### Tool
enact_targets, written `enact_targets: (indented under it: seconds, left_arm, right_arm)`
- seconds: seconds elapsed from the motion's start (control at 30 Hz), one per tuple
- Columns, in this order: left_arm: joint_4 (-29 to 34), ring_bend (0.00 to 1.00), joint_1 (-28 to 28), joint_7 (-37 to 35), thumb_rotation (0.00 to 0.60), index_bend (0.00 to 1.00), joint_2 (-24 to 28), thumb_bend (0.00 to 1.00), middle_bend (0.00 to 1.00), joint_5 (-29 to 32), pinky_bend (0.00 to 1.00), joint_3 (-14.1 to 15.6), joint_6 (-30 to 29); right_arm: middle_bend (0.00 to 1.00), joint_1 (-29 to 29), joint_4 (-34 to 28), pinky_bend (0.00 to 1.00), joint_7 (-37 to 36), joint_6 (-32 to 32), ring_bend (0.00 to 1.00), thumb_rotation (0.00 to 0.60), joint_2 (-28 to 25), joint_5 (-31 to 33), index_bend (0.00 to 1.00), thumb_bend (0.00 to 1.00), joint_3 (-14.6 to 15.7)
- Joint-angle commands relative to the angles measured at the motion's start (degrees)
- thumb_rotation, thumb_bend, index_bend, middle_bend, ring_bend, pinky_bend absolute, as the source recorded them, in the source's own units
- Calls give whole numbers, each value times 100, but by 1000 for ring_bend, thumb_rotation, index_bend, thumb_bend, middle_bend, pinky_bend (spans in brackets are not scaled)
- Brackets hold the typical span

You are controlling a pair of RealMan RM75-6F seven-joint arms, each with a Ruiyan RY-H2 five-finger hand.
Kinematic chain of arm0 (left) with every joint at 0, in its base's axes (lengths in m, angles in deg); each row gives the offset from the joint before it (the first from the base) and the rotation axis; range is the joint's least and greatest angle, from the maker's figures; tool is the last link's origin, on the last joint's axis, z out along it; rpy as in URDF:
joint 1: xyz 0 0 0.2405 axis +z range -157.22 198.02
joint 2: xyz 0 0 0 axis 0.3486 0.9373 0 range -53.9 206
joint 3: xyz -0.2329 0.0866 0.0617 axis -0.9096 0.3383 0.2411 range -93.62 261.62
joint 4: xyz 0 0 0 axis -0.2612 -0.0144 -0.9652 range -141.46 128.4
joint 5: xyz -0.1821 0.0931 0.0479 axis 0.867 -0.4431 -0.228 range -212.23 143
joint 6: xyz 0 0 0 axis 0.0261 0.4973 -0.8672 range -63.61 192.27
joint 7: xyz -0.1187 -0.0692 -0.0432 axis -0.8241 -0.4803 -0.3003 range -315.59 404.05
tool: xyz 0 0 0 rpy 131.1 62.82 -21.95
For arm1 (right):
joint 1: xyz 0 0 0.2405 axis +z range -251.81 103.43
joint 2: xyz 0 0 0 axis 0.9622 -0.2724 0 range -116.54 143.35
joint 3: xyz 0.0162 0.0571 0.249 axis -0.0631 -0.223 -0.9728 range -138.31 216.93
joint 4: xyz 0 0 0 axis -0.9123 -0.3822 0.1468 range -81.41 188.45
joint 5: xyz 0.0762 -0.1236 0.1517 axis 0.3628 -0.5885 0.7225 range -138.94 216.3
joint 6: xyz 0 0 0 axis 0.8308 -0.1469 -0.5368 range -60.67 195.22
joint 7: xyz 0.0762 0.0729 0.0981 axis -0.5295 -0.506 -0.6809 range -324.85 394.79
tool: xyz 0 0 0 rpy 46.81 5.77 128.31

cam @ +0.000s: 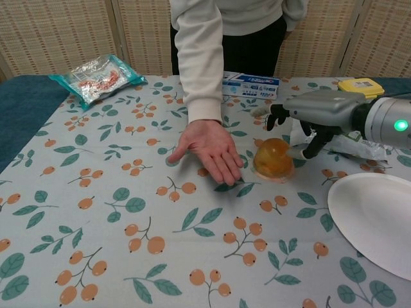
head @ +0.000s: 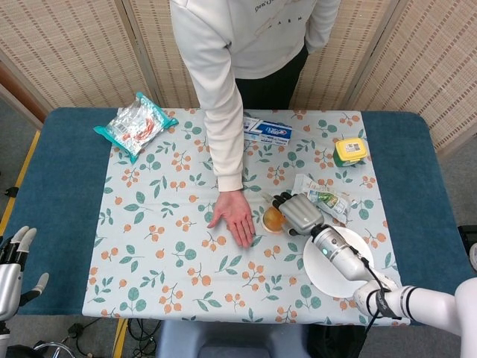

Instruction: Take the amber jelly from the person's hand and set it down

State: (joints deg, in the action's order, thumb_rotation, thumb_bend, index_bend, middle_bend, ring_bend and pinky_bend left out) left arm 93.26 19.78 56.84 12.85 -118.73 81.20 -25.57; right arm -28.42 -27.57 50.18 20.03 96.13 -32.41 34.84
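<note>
The amber jelly (cam: 273, 158) is sitting on the table (cam: 96, 192) as a translucent orange dome with a flat base, near the middle and slightly toward the right edge. The right robot hand (cam: 308, 122) is hovering just beside it on its right, fingers spread apart and holding nothing, apart from the jelly. The person's hand (cam: 209, 147) is lying palm up just left of the jelly. The left robot hand (head: 15, 257) is hanging off the table's left edge, fingers apart.
</note>
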Motion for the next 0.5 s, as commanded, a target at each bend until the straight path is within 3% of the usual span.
enact_targets:
  seconds: [0.03,0.27,0.5]
  left_arm:
    - [-4,111,-2,-1,600,58,5,278,38,3,57,-2,4]
    - [-70,112,2,-103,600,58,5,278,39,10,57,-9,4]
    - [-102,111,-48,-96,600,58,-28,278,38,9,57,-24,67]
  right_arm:
    - [210,-187,-256,415,-105,-367,174,600,-247,-145,44,378,-35]
    - [298,-932,-899,413,-94,-1517,230,600,-986,-603,234,379,197]
    - [318,-1771,-1351,413,-193,-2470,231,600,-1549,-862,289,378,503]
